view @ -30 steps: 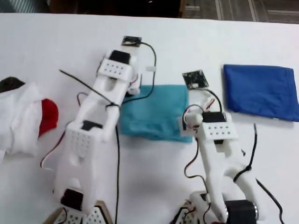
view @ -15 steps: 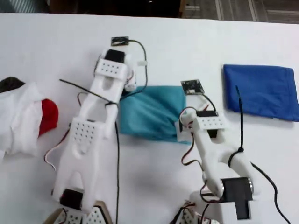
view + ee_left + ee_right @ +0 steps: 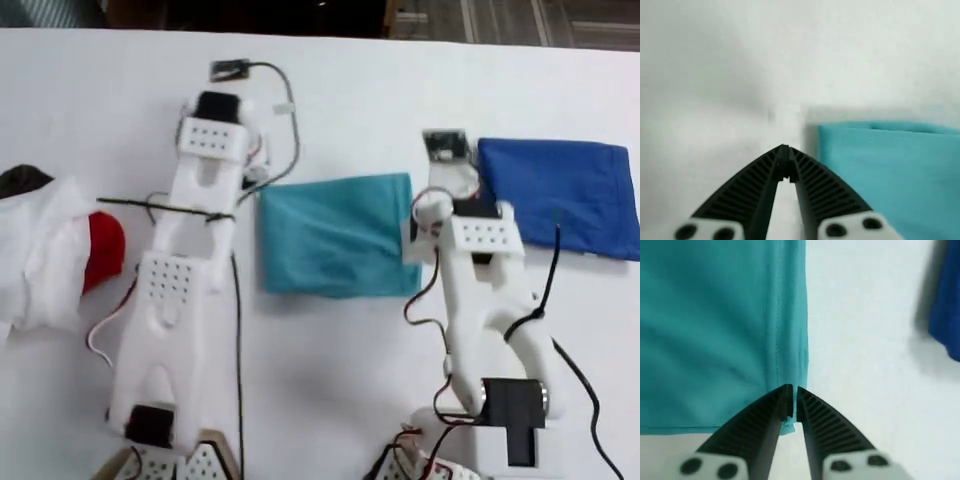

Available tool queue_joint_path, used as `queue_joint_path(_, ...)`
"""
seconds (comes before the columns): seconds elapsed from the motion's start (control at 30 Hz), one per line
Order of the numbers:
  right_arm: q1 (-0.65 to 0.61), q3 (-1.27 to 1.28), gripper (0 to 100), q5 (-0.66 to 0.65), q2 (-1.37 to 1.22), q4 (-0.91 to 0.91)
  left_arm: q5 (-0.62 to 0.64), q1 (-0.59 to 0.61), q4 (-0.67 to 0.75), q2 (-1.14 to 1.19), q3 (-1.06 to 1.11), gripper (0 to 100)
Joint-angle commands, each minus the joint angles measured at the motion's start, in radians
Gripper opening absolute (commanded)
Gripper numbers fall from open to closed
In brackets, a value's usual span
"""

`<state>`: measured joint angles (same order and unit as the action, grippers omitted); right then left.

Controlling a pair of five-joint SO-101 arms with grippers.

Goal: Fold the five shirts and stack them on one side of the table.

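A folded teal shirt (image 3: 335, 235) lies flat at centre frame on a white table (image 3: 100, 100). The left gripper (image 3: 785, 152), claw together, is beside its left edge; the right gripper (image 3: 792, 395), claw together, is at its right edge.

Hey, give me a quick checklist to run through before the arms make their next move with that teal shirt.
1. The left gripper is clear of the teal shirt: ok, shut over bare table beside it.
2. The right gripper sits at the teal shirt's edge: ok, shut at its corner.
3. Cloth really pinched by the right gripper: cannot tell.
4. The teal shirt lies flat and folded: ok.
5. The blue shirt is folded, ready as stack base: ok, apart from the teal one.
6. Other shirts folded: not ok, the white and red pile lies bunched.
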<state>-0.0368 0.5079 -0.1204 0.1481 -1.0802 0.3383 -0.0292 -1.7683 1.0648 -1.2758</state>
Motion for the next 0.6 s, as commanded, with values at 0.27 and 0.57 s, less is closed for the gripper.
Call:
queue_joint_path(0.27, -0.065, -0.287, 24.0, 0.003, -0.222, -0.004, -0.063, 0.184, -0.021, -0.163, 0.054, 3)
queue_joint_path(0.57, -0.107, -0.523, 24.3, 0.094, -0.506, -0.159, -0.126, 0.196, -0.017, -0.468, 0.335, 3)
